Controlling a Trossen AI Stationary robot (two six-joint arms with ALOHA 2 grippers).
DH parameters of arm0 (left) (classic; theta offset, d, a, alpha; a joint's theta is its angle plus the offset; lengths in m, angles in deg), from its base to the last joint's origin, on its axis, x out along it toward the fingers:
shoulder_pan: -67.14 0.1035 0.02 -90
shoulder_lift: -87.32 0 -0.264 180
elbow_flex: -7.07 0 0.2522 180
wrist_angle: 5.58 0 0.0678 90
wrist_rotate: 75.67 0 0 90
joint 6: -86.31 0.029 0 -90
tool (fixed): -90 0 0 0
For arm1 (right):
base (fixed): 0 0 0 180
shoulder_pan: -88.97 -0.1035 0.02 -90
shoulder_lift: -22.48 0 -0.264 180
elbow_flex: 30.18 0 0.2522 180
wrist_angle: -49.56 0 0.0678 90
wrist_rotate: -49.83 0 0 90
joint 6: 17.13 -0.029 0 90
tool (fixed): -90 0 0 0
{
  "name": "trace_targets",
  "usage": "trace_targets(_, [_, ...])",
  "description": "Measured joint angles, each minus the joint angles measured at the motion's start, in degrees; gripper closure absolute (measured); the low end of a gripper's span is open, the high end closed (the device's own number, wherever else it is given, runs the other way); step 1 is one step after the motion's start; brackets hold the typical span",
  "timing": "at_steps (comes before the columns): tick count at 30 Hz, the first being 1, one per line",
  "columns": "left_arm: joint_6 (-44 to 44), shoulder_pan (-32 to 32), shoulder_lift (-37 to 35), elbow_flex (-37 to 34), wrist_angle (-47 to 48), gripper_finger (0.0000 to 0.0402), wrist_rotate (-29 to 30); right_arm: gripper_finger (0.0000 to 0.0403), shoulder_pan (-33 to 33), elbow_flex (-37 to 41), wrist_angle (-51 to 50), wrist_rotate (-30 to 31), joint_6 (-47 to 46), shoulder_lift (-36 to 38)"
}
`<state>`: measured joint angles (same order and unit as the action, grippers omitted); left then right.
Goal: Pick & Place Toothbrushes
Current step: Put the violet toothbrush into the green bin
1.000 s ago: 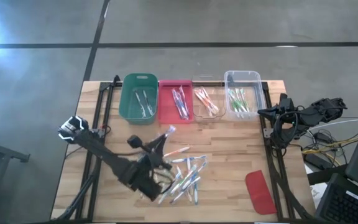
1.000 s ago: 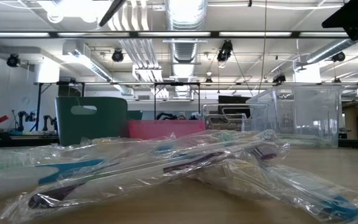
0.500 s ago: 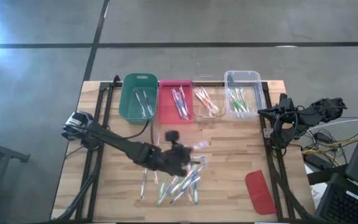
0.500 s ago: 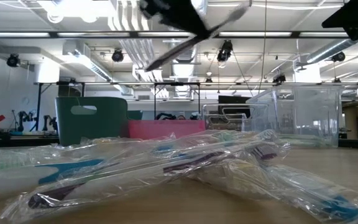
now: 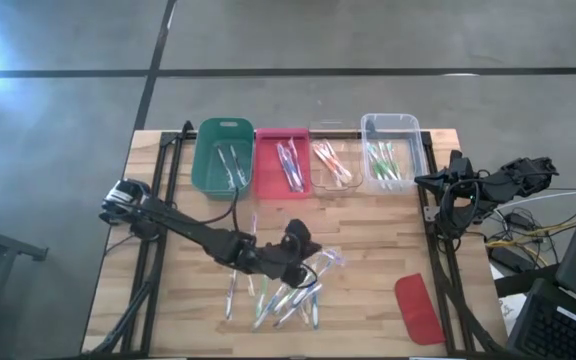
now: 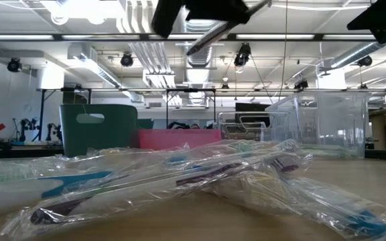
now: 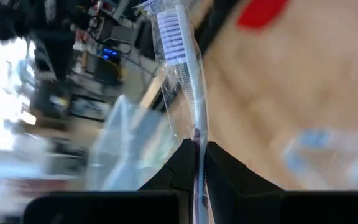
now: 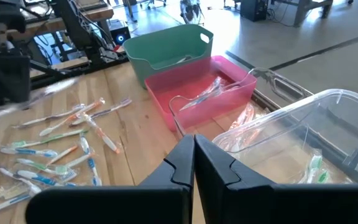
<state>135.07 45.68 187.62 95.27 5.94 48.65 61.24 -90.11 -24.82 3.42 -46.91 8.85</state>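
My left gripper [image 7: 197, 149] pinched one wrapped toothbrush [image 7: 179, 56] above the pile [image 5: 288, 295], lifted clear for sorting; right gripper [image 8: 193, 152] was pressed together, idle.

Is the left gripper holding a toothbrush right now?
Yes, the left gripper is shut on a wrapped toothbrush, lifted above the pile.

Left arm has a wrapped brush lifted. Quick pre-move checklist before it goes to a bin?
1. Left gripper shut on wrapped toothbrush: ok.
2. Brush lifted clear of the pile: ok, per the low view.
3. Accent colour of the held brush: cannot tell.
4. Four bins open: green, pink, two clear: ok.
5. Right gripper shut, parked by the bins: ok.
6. Red lid outside the path: ok.
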Motion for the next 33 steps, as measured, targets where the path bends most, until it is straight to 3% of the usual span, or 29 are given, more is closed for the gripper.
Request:
trace_targets(4, [16.41, -0.11, 0.00, 0.00, 3.22, 0.0376, 9.29, 0.0394, 0.01, 0.00, 0.00, -0.01, 0.00, 0.00])
trace_targets(6, [16.67, -0.07, 0.00, 0.00, 3.95, 0.0376, 12.91, 0.0394, 0.02, 0.00, 0.00, -0.01, 0.00, 0.00])
trace_targets(11, [21.44, -0.12, -0.01, 0.00, 10.69, 0.0376, 13.12, 0.0394, 0.02, 0.00, 0.00, -0.01, 0.00, 0.00])
trace_targets(20, [13.81, 1.68, -5.00, 0.00, 35.09, 0.0376, 13.21, 0.0394, 0.01, 0.00, 0.00, -0.01, 0.00, 0.00])
trace_targets(26, [9.95, 3.18, -10.82, 0.00, 48.53, 0.0376, 11.99, 0.0394, 0.00, 0.00, 0.02, -0.01, 0.00, 0.00])
trace_targets(33, [8.89, 7.87, -19.50, -1.85, 51.93, 0.0376, -0.54, 0.0394, 0.01, 0.00, 0.00, 0.00, 0.00, 0.00])
